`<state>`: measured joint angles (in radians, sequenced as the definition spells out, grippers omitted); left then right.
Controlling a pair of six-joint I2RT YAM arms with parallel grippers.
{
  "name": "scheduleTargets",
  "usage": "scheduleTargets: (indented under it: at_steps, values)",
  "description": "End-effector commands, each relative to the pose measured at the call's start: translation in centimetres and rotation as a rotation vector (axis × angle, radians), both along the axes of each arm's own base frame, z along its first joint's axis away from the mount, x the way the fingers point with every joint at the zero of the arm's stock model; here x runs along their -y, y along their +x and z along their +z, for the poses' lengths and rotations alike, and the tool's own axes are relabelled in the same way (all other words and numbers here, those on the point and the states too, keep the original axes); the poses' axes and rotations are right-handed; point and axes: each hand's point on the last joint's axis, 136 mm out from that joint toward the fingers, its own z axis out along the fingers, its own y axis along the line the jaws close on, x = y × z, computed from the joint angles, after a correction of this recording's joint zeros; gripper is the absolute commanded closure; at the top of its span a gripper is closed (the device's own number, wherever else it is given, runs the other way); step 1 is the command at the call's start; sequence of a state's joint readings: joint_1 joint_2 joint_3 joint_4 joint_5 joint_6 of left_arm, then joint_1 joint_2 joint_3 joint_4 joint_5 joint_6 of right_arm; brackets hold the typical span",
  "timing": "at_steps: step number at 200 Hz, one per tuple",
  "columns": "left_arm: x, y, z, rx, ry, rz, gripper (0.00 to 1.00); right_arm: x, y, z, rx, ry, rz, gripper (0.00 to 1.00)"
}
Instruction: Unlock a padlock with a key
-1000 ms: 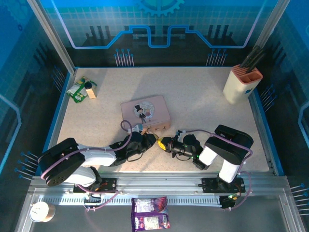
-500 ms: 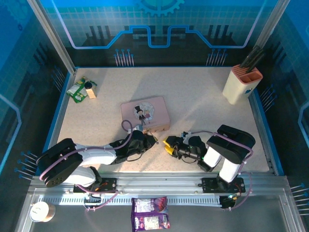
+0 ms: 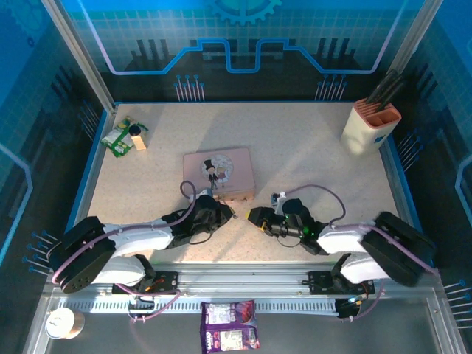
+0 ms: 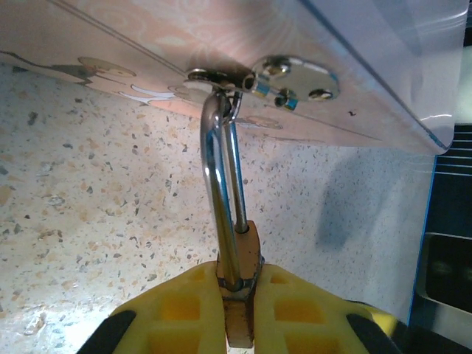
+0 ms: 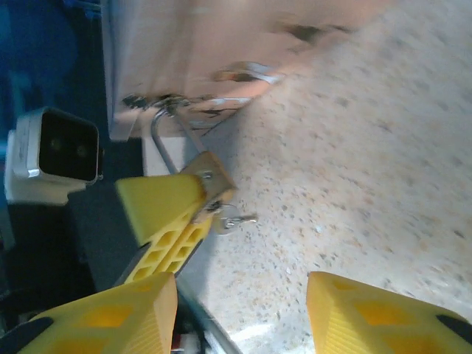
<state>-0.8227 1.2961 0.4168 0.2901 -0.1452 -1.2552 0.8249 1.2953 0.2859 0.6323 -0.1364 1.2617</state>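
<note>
The padlock [image 4: 243,240] hangs by its shackle [image 4: 220,169] from the clasp [image 4: 295,77] on the near side of the pink tin [image 3: 218,169], at about 5 o'clock of the lid. The left gripper [image 4: 240,291] pinches the brass body between its yellow fingers. The key [image 5: 230,220] sits right at the padlock's lower end; I cannot tell whether it is inserted. At 3 o'clock of it, the right gripper [image 5: 240,291] hovers with its fingers [image 5: 110,313] partly open over the speckled table [image 3: 310,162]. A knife block [image 3: 367,127] stands at 2 o'clock.
</note>
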Motion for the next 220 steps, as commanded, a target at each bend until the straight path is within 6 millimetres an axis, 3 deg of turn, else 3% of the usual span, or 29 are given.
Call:
scheduleTargets:
  at_steps: [1, 35, 66, 90, 158, 220]
  values:
    - [0.4, 1.4, 3.2, 0.093, -0.049, 0.004, 1.00, 3.0, -1.2, -0.3, 0.226, -0.469, 0.087, 0.49]
    - [0.5, 1.3, 3.3, 0.086, -0.066, -0.004, 1.00, 3.1, -0.9, 2.7, 0.638, -0.628, 0.146, 0.52]
    - [0.9, 1.3, 4.0, 0.106, -0.080, -0.027, 1.00, 0.1, -2.5, 3.8, 1.046, -0.719, 0.299, 0.50]
    - [1.0, 1.1, 4.2, 0.106, -0.084, -0.032, 1.00, -1.4, -2.8, 3.7, 1.215, -0.760, 0.361, 0.49]
    - [0.9, 0.4, 4.1, 0.102, -0.097, -0.040, 1.00, -3.6, -1.4, 2.2, 1.364, -0.834, 0.331, 0.54]
    - [1.0, -0.1, 4.0, 0.105, -0.108, -0.048, 1.00, -4.2, -0.4, 1.2, 1.359, -0.878, 0.289, 0.64]
